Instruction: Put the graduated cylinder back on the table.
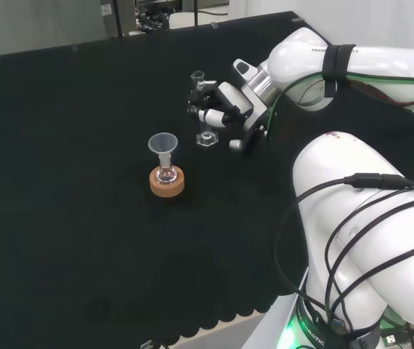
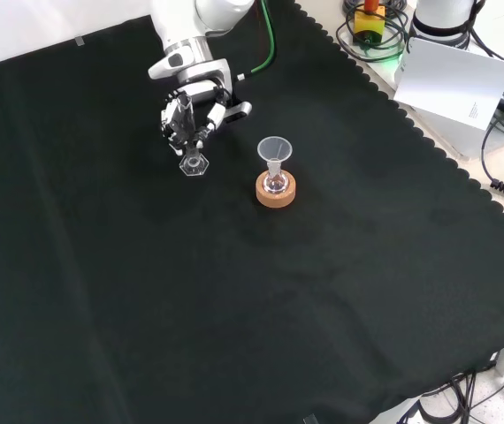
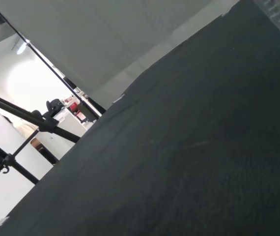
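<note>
A clear glass graduated cylinder (image 1: 202,109) stands nearly upright, its hexagonal foot (image 1: 207,139) on or just above the black cloth. The hand (image 1: 225,107) is curled round the cylinder's stem from the right in the head view. In the front view the hand (image 2: 194,102) comes down from the top and holds the cylinder (image 2: 187,132), whose foot (image 2: 194,165) rests low at the cloth. Whether the foot touches the cloth I cannot tell.
A small round flask with a clear funnel (image 1: 163,145) in its neck sits on a cork ring (image 1: 167,182), left of and nearer than the cylinder in the head view. In the front view the funnel and the cork ring (image 2: 276,190) stand just right of the cylinder.
</note>
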`<action>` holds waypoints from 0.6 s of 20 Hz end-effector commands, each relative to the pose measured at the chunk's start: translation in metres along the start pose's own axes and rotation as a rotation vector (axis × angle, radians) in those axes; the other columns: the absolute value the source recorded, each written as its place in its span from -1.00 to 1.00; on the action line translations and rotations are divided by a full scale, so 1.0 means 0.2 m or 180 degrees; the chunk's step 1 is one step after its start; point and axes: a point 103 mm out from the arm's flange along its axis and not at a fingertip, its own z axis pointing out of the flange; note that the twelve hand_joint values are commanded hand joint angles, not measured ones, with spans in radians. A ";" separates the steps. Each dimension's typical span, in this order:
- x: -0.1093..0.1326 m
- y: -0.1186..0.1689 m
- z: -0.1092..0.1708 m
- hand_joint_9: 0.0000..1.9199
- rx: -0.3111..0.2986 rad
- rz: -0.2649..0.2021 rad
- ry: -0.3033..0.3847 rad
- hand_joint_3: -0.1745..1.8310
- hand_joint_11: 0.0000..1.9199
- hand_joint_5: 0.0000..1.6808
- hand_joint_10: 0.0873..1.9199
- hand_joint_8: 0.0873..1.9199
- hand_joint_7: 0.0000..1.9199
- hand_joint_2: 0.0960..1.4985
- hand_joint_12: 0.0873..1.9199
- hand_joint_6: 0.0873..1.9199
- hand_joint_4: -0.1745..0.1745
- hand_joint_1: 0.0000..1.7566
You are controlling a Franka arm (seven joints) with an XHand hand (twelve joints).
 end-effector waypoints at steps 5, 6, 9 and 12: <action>0.02 -0.01 0.02 0.45 0.0036 -0.0126 -0.0229 -0.82 0.23 0.01 -0.94 0.22 -0.10 0.54 -0.29 0.21 -1.00 0.41; 0.03 -0.01 0.03 0.45 0.0061 -0.0131 -0.0243 -0.82 0.22 0.00 -0.94 0.23 -0.10 0.55 -0.28 0.22 -1.00 0.40; 0.02 -0.01 0.03 0.42 0.0083 -0.0089 -0.0149 -0.82 0.19 -0.03 -0.95 0.27 -0.13 0.57 -0.25 0.26 -1.00 0.40; 0.01 -0.01 0.03 0.39 0.0105 -0.0074 -0.0061 -0.83 0.17 0.00 -0.95 -0.10 -0.12 0.56 -0.21 0.23 -1.00 0.31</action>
